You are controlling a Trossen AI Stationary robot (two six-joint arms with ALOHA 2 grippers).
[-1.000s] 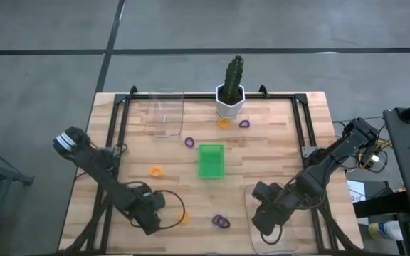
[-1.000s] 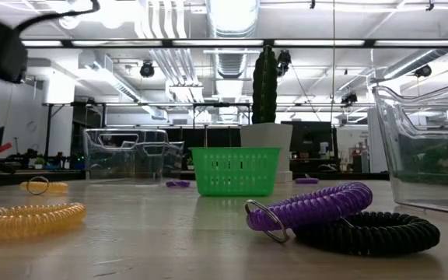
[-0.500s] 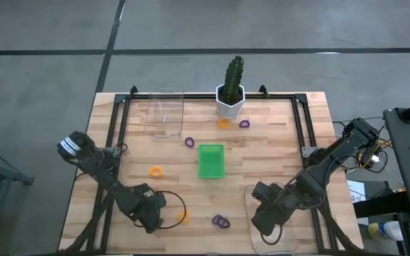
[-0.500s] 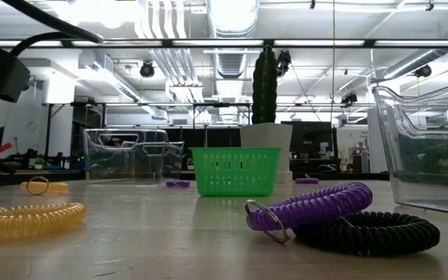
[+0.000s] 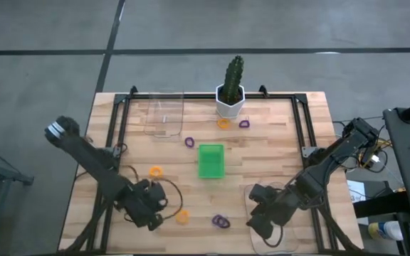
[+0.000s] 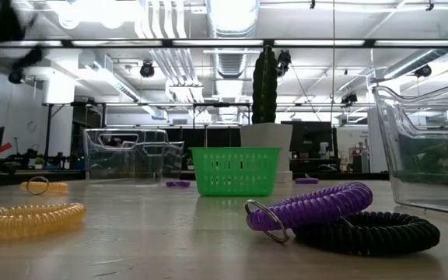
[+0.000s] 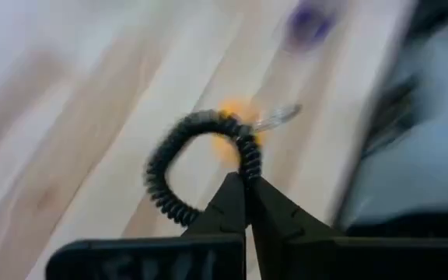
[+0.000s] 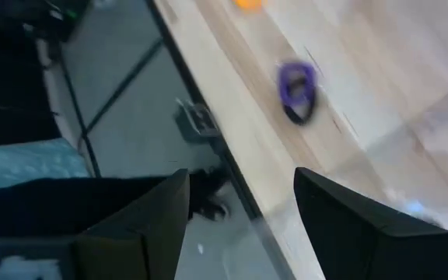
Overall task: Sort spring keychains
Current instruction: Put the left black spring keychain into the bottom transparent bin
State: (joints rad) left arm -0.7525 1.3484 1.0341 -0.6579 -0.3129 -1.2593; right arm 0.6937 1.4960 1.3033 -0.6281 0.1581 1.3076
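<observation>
My left gripper (image 5: pixel 155 213) is near the table's near left and is shut on a black spring keychain (image 7: pixel 197 159). An orange keychain (image 5: pixel 182 217) lies on the table just beside it. My right gripper (image 5: pixel 256 224) is open and empty over the clear tray (image 5: pixel 280 238) at the near right. A purple keychain (image 6: pixel 309 208) lies on a black one (image 6: pixel 364 232) near the front edge. Other orange (image 5: pixel 155 171) and purple (image 5: pixel 189 141) keychains lie scattered on the table. My left gripper pinches the black keychain's coiled cord (image 7: pixel 247 165) between its two fingertips, at the near side of the loop. The rest of the loop reaches out beyond the fingertips, over the orange keychain. The low view shows no part of it on the table.
A small green tray (image 5: pixel 210 160) stands mid-table. A second clear tray (image 5: pixel 166 114) stands at the far left. A potted cactus (image 5: pixel 231 89) stands at the far edge, with an orange (image 5: pixel 223 123) and a purple (image 5: pixel 244 124) keychain beside it.
My left arm has swung and its gripper has risen with the black keychain, out of the low view's top left. The gripper stays shut on the keychain.
</observation>
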